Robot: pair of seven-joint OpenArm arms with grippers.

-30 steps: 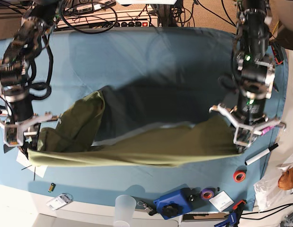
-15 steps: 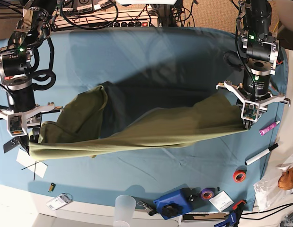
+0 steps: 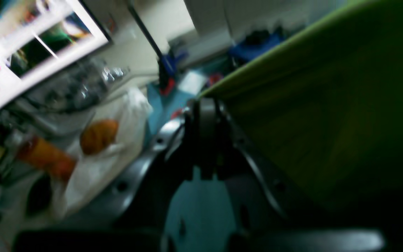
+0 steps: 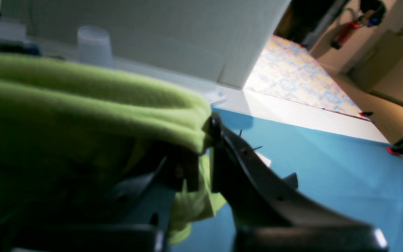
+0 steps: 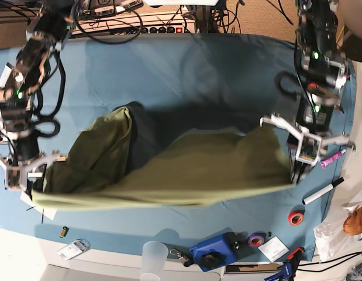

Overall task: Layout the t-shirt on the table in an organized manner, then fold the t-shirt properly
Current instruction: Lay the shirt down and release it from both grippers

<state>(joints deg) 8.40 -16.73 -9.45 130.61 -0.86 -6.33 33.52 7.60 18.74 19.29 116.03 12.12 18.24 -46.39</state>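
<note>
The left gripper [image 5: 305, 159] is seen pressed together on one end of the t-shirt [image 5: 169, 167], a thin edge of olive cloth being pinched between its jaws in the left wrist view [image 3: 201, 115]. The right gripper [image 5: 24, 181] is likewise clamped on the opposite end of the t-shirt; in the right wrist view [image 4: 205, 147] a thick bunched fold of green fabric [image 4: 82, 115] is held between the dark fingers.

The t-shirt is stretched between the two grippers above the table [image 5: 186, 70], and its long axis runs from one gripper to the other, along the table's near edge. The taut lower hem forms an almost straight line, while a loose mass of cloth hangs bunched toward the right gripper's end and a dark shadow is cast on the blue cloth behind the t-shirt.

Beyond the t-shirt, at the near edge of the table, a translucent cup [image 5: 153, 257] and a blue tool [image 5: 214, 252] are seen. Past the left gripper's end of the t-shirt lie a white marker [image 5: 323, 191], a pink marker [image 5: 331, 158], a red tape roll [image 5: 295, 218] and a purple tape roll [image 5: 256, 239]. A white paper [image 5: 47, 211] lies just under the right gripper's corner of the t-shirt. None of these touches the t-shirt's span, as far as can be told.
</note>
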